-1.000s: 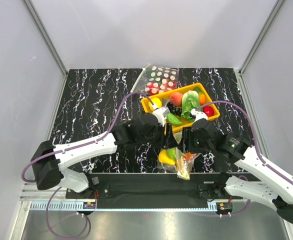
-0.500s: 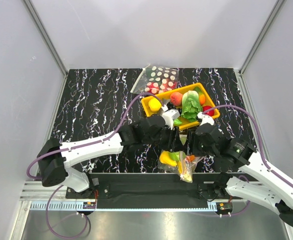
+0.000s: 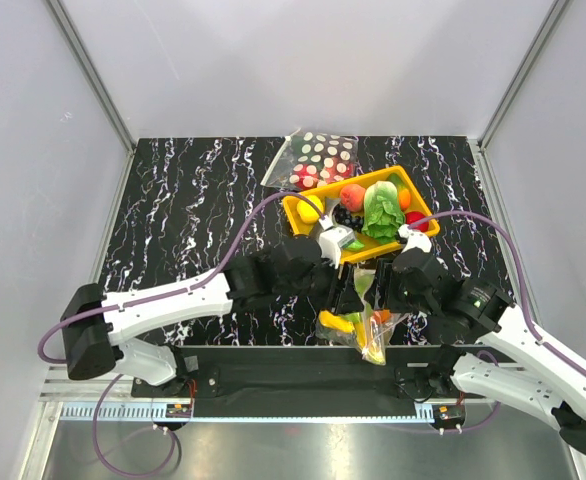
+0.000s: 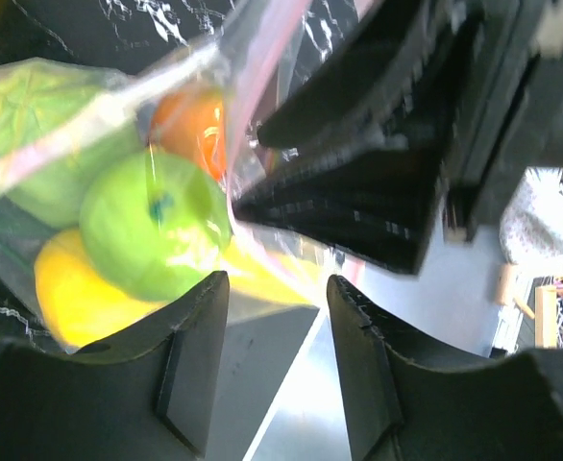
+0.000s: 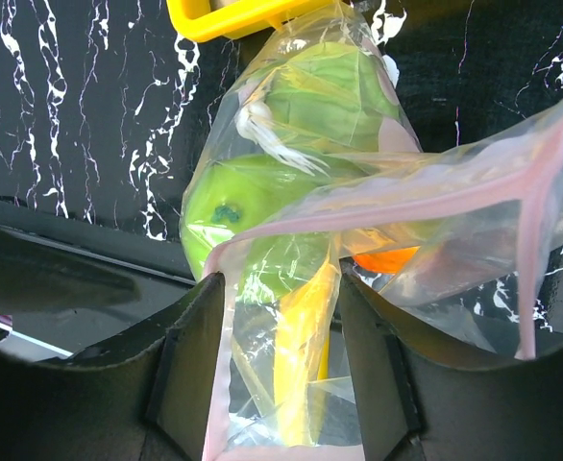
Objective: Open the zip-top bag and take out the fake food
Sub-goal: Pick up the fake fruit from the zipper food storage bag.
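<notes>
Crinkly see-through zip-top bag [image 3: 361,328] with a pink zip strip: at the near edge of the black, white-veined marble counter [image 3: 183,200], between the two arms, just in front of the yellow plastic tray [image 5: 229,14].

Fake food [image 5: 262,192] is inside the bag: glossy green apple [image 4: 152,226], orange piece [image 4: 190,120], yellow piece [image 4: 70,293].

Left gripper [image 4: 280,288]: fingers [image 4: 190,365] parted, bag's edge at the tips, nothing clamped.

Right gripper [image 5: 280,279]: fingers [image 5: 190,355] apart, bag film and pink strip between them. Not pinched.

More toy produce in the tray. Polka-dot bag [image 3: 321,155] lies beyond the tray.
</notes>
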You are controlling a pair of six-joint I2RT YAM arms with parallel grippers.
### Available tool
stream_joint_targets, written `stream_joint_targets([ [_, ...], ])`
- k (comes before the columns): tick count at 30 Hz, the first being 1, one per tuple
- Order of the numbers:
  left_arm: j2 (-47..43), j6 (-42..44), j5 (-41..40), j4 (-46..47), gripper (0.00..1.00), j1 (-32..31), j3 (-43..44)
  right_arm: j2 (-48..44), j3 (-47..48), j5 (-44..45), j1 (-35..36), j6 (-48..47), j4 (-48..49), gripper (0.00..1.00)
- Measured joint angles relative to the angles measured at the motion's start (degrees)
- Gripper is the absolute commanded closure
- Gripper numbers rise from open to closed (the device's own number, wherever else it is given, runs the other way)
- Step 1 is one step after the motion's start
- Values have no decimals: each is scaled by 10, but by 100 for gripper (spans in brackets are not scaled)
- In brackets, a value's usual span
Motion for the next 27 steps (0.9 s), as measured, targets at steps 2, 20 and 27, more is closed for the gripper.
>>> stream_joint_targets([
  [2,-10,1,0,-5,48,-3,-6,0,0,1,0,1,0,41],
  [20,98,19,0,-47,49,-26,55,-3,0,14,0,3,-2,39],
  [27,131,15,-4,-77,100,-26,94,-17,0,8,-1,0,4,36],
])
